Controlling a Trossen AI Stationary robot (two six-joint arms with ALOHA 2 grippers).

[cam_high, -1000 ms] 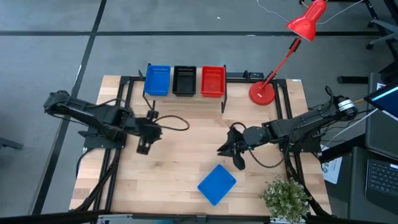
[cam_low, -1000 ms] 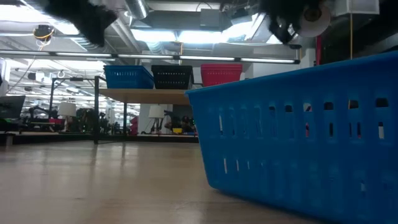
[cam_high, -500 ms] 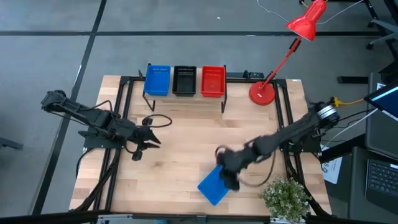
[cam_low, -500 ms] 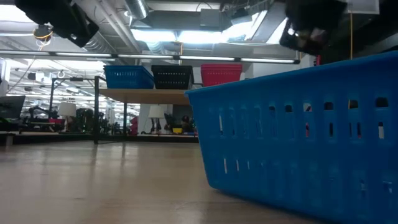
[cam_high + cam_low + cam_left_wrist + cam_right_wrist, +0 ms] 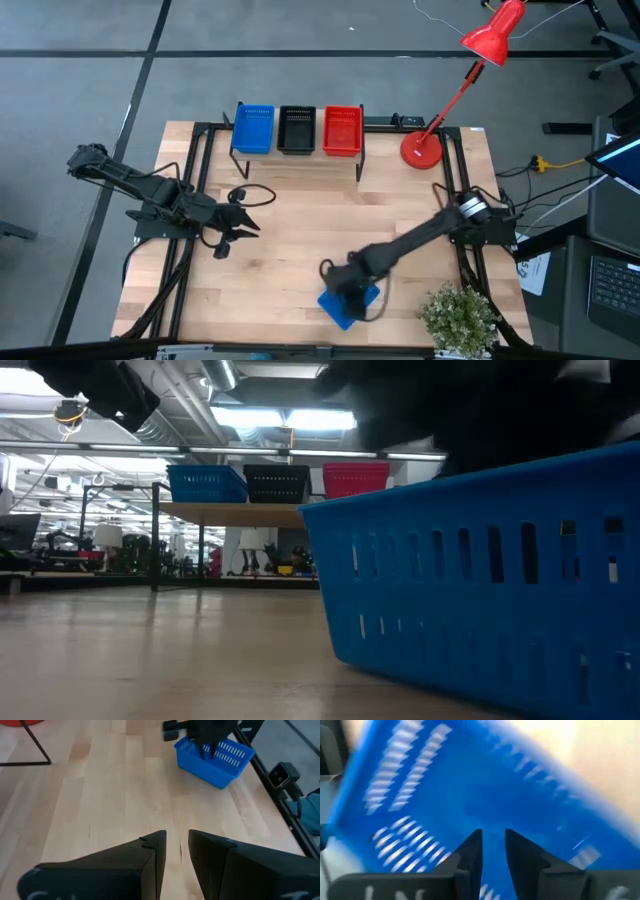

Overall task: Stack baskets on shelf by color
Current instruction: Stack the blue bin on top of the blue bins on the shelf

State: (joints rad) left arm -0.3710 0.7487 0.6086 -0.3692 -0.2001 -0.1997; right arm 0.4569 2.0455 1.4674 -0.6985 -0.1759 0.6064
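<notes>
One loose blue basket [image 5: 352, 305] [image 5: 215, 760] sits on its bottom near the table's near edge, right of the middle. It fills the right of the low view [image 5: 480, 590]. On the light-wood shelf [image 5: 300, 158] at the far edge stand blue [image 5: 254, 128], black [image 5: 296, 128] and red [image 5: 342, 130] baskets side by side. My right gripper [image 5: 340, 283] [image 5: 493, 850] hangs over the loose basket's inside, fingers a narrow gap apart. My left gripper [image 5: 245, 224] [image 5: 177, 850] waits over the table's left half, slightly open and empty. My right gripper comes from above, pointing down into the loose blue basket. Its fingertips [image 5: 475, 845] stand over the basket's floor [image 5: 485, 795]. I cannot tell whether they touch it.
A red desk lamp [image 5: 422, 148] stands at the far right corner and a potted plant [image 5: 458, 315] at the near right corner. A loose cable [image 5: 255, 192] loops beside the left gripper. Bare wood lies between the shelf and the loose basket.
My right arm has swung from the table's middle toward the near edge and come down over the loose blue basket, which has stayed in place. My left gripper has shifted a little toward the near edge and turned, then kept still.
</notes>
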